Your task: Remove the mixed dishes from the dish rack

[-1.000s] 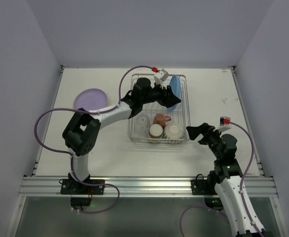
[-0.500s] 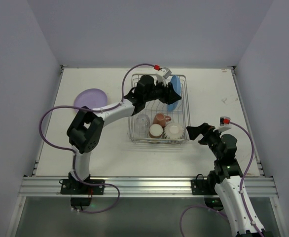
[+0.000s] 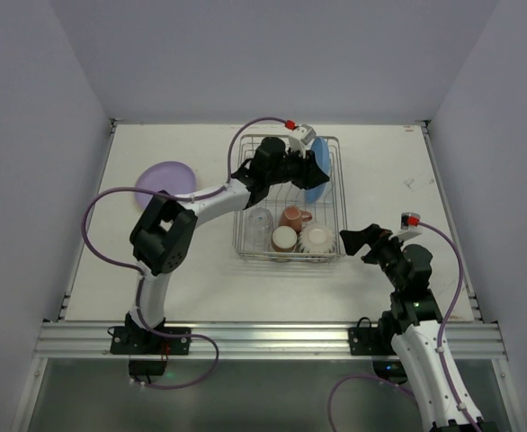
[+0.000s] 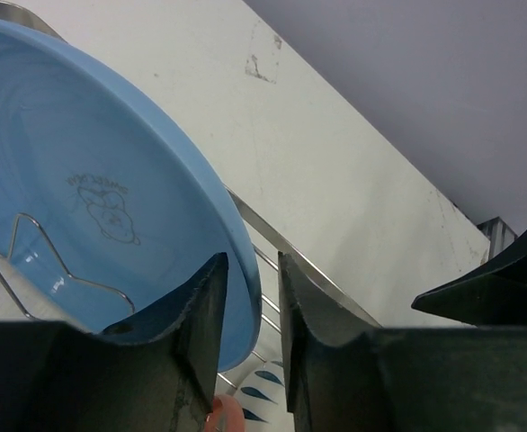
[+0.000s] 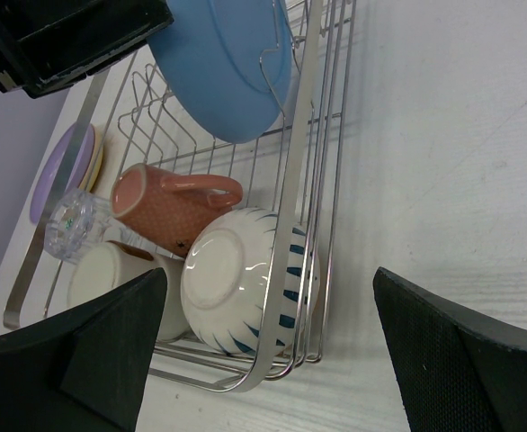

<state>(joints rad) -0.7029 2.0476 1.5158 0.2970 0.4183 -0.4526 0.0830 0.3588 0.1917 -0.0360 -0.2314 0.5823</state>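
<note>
Blue round plate (image 4: 111, 180): stands on edge among the upright tines at the far right of the rectangular silver wire dish rack (image 3: 343, 207), tilted a little and leaning on a wire loop.

Left end effector (image 3: 304, 166): reaches in over the rack and straddles the plate's upper rim, one finger on each face. The jaws stand narrowly apart. The left wrist view shows a sliver of gap between the rim and one finger, and the lower contact is hidden, so I cannot tell whether a firm clamp is made.

Other contents of the rack, near end: a clear glass tumbler (image 5: 73, 220), a reddish-brown mug and a cream-coloured cup lying close together, and a cream ribbed bowl with blue marks (image 5: 236, 279), upturned against the rack wall.

Outside the rack: a purple round plate (image 3: 165, 179) lies flat on the white tabletop (image 3: 398, 180), well left of the rack.

Right end effector (image 3: 353, 241): jaws wide apart, empty, poised just beside the rack's near right corner.

Judgement: the step in hand is the grasp of the blue plate. The next move calls for a confirmed pinch on the rim, then a lift straight up along the tines so the plate clears the wire loop before it is carried aside.
</note>
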